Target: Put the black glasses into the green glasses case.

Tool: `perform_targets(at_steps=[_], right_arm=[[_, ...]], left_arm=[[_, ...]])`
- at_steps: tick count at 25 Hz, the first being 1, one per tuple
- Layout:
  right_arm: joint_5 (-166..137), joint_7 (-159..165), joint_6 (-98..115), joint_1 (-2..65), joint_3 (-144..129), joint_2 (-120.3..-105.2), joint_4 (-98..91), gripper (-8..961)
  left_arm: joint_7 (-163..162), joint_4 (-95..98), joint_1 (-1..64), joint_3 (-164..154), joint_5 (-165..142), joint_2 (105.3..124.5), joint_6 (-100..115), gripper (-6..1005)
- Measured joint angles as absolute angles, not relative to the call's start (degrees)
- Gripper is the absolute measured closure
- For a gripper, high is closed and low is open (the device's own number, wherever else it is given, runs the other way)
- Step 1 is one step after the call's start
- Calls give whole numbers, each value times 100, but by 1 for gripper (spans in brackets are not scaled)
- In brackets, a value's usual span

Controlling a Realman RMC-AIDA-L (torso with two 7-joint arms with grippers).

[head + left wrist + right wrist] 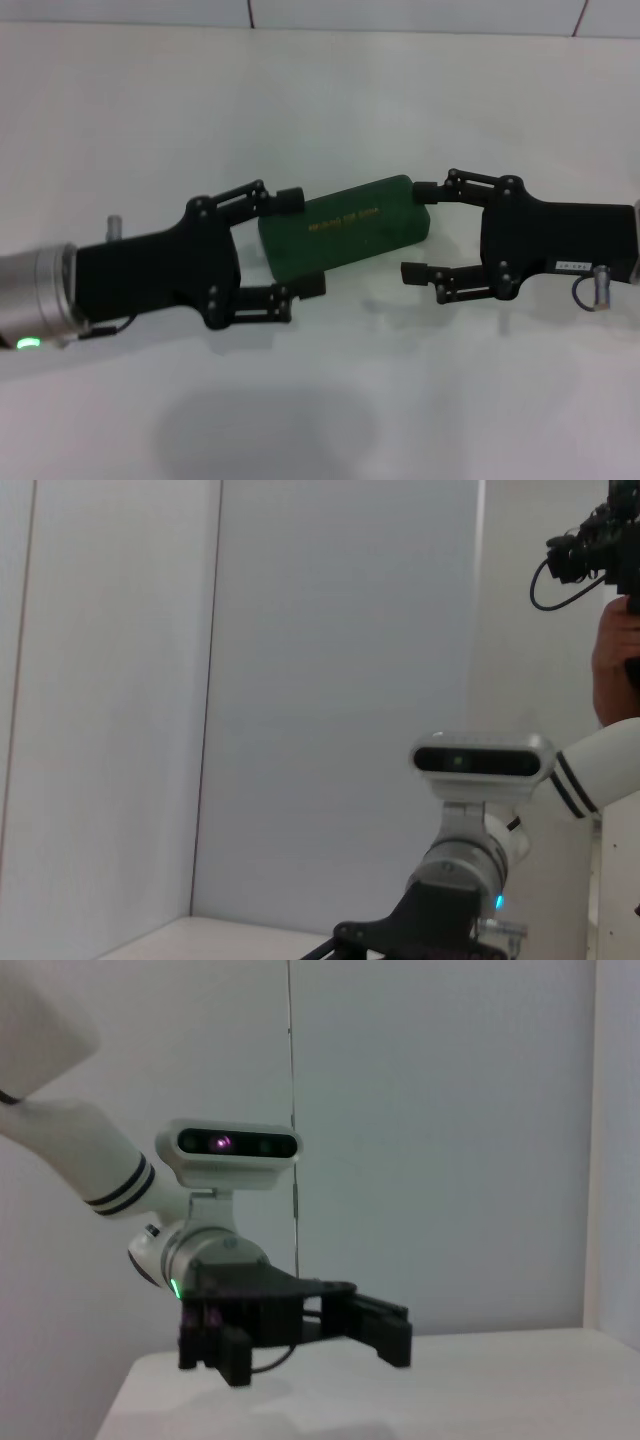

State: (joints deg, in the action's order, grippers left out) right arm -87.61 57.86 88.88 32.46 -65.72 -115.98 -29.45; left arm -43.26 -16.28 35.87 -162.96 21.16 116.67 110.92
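Observation:
The green glasses case (345, 232) lies closed on the white table, gold lettering up, slanting from near left to far right. My left gripper (300, 243) is open, its two fingers straddling the case's left end. My right gripper (418, 231) is open too, facing the case's right end; its far fingertip (425, 190) sits at the case's corner and the near one is off the case. The black glasses are out of view. The right wrist view shows the left gripper (385, 1325) from the front, and the left wrist view shows part of the right arm (440, 920).
The white table (150, 120) runs back to a pale wall. In the left wrist view a person's hand with a black camera (590, 550) shows at the upper right, off the table.

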Motion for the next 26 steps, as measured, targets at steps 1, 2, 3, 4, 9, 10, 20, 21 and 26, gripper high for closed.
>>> perform_targets(at_steps=[1, 2, 3, 4, 9, 10, 20, 21, 26], right_arm=[[-8768, 5720, 8865, 3271, -6581, -11597, -2908, 123], [-8775, 5671, 8837, 3301, -6592, -11602, -2889, 109], [-8775, 5647, 8826, 3320, -6599, -11605, -2888, 95], [-8774, 5623, 8820, 3337, -6605, -11612, -2887, 81], [-8747, 5481, 8818, 3362, -6609, -11620, -2868, 67], [-8746, 5471, 8818, 3362, -6609, -11620, -2864, 67], [-8685, 5457, 8695, 3300, -6613, -11618, -2837, 67], [-8684, 5457, 8689, 3295, -6613, -11618, -2835, 67], [-8683, 5455, 8674, 3285, -6612, -11618, -2832, 67]], left_arm=[[-4294, -1622, 3542, -16295, 2126, 11671, 11121, 124], [-4266, -1614, 3488, -16295, 2129, 11675, 11159, 124], [-4242, -1611, 3446, -16294, 2129, 11675, 11191, 124], [-4223, -1611, 3406, -16292, 2129, 11675, 11216, 124], [-4054, -1628, 3308, -16285, 2129, 11732, 11245, 124], [-4000, -1622, 3290, -16279, 2129, 11746, 11247, 124], [-3905, -1638, 3246, -16260, 2136, 11817, 11249, 124], [-3903, -1634, 3250, -16259, 2136, 11818, 11243, 124], [-3917, -1610, 3285, -16269, 2136, 11831, 11224, 124]])
